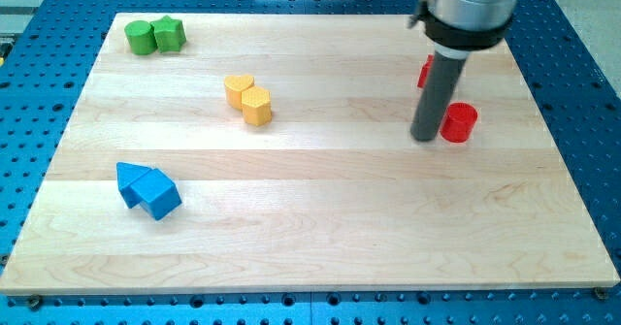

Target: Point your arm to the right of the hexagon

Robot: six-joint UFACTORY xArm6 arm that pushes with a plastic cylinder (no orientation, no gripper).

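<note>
While yellow hexagon (256, 105) sits well left, my tip (425, 137) touches, perhaps, red cylinder (459, 122); holds nothing.

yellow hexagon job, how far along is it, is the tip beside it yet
Done: little that shows; the yellow hexagon block sits untouched against the yellow heart-like block, left of centre. In hand: my tip is far off toward the view's right, just left of the red cylinder, with another red block partly hidden behind the rod. Left: travel leftward across the board and stop just right of the hexagon.
</note>
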